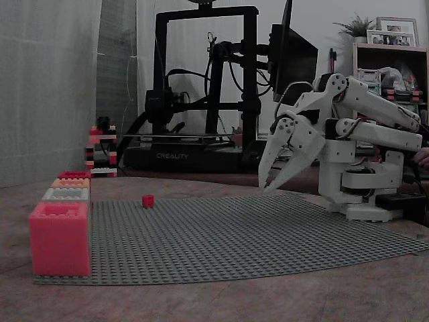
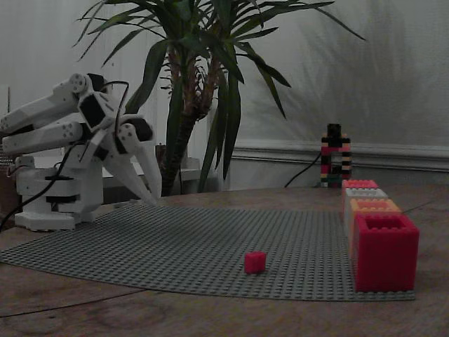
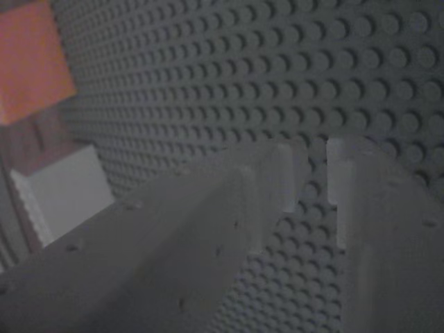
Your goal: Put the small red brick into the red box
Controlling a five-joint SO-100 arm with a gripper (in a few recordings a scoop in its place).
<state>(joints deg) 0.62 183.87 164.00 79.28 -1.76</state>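
Observation:
The small red brick (image 1: 148, 200) (image 2: 255, 262) sits alone on the grey studded baseplate (image 1: 255, 231) (image 2: 175, 246). The red box (image 1: 74, 174) (image 2: 384, 251) is the deep crimson one at one end of a row of boxes along the plate's edge. My white gripper (image 1: 268, 186) (image 2: 149, 201) (image 3: 313, 166) hangs just above the plate near the arm's base, far from both the brick and the boxes. Its fingers are a narrow gap apart with nothing between them.
The row also holds an orange box (image 1: 70, 182) (image 2: 372, 206) (image 3: 31, 62), a white box (image 1: 66, 194) (image 2: 365, 193) (image 3: 62, 194) and a pinkish-coral box (image 1: 59, 238) (image 2: 360, 184). A small striped brick tower (image 1: 102, 149) (image 2: 334, 156) stands off the plate.

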